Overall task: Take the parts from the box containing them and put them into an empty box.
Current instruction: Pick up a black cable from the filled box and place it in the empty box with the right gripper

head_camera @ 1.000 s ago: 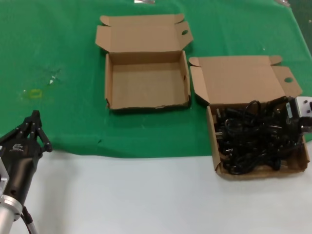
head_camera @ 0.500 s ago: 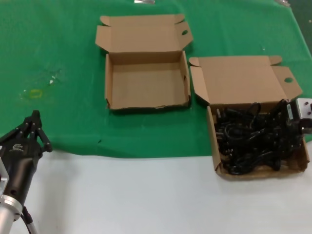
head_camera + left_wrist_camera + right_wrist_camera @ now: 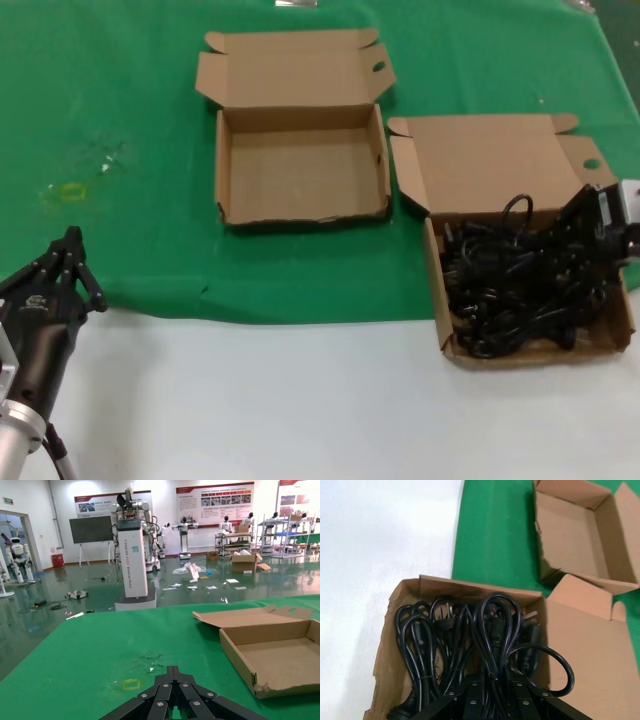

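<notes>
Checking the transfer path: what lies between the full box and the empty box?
Only bare green cloth, a narrow strip; the cartons do not touch. The head view shows it between the empty box and the cord-filled box; the right wrist view agrees.

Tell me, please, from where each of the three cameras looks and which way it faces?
Head view: from above, down at both cartons; left hand low left, right hand at the power cords.
Left wrist view: low over the green cloth, facing the hall; its fingers show.
Right wrist view: straight down over the cords; its fingers show.
Shared: the empty box appears in all three.
</notes>
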